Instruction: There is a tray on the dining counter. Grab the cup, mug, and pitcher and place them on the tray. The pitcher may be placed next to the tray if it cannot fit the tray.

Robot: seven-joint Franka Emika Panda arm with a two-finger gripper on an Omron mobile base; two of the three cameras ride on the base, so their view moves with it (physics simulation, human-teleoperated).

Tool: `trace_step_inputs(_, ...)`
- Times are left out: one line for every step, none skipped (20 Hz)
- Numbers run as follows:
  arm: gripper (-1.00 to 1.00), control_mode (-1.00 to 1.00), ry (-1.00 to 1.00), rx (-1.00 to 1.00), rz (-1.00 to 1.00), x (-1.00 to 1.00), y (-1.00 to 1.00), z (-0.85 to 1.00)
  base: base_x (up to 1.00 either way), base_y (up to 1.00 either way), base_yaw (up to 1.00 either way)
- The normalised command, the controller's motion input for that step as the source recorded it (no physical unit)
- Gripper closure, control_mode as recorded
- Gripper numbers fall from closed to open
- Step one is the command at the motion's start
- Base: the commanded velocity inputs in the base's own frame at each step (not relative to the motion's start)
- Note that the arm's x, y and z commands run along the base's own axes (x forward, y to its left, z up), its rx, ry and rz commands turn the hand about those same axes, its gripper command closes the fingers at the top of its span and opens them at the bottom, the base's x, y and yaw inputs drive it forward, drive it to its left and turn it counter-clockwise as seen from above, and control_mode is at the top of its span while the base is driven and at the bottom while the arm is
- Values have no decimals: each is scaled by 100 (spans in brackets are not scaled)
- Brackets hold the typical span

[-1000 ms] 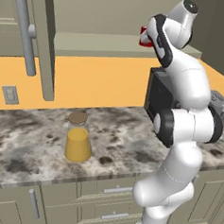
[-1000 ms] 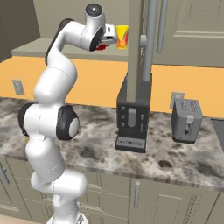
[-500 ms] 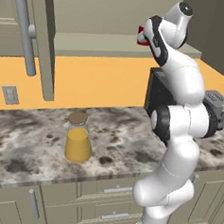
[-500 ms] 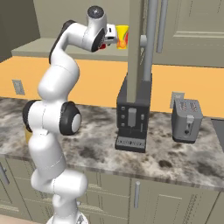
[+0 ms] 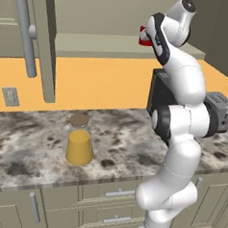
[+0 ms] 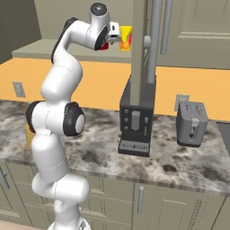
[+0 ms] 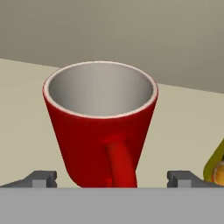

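One mug (image 7: 99, 131), one cup (image 6: 125, 37) (shelf), one pitcher (image 5: 79, 140)

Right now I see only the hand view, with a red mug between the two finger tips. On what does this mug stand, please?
Observer: The mug stands on a high beige ledge above the orange wall. The open gripper is raised up to it.
Operator: What is the yellow thing at my right edge?
Observer: It is the cup, upright on the same ledge, close beside the mug.
Operator: And where is the pitcher?
Observer: The pitcher stands lower down, on the stone counter, to the left of the arm in the left base view.
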Motion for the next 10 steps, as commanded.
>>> trace_step_inputs(-100,-100,0,0,0,5,3,4,0,0,0)
trace_step_inputs(-100,-100,0,0,0,9,3,0,0,0,0)
trace_step_inputs(-100,-100,0,0,0,17,5,0,0,0,0)
trace_step_inputs(-100,-100,0,0,0,27,9,0,0,0,0)
trace_step_inputs(100,-100,0,0,0,32,12,0,0,0,0)
trace_step_inputs(100,-100,0,0,0,31,13,-2,0,0,0)
trace_step_inputs(100,-100,0,0,0,23,14,0,0,0,0)
trace_step_inputs(100,-100,0,0,0,14,14,0,0,0,0)
trace_step_inputs(100,-100,0,0,0,0,10,0,0,0,0)
trace_step_inputs(100,-100,0,0,1,0,7,0,0,0,0)
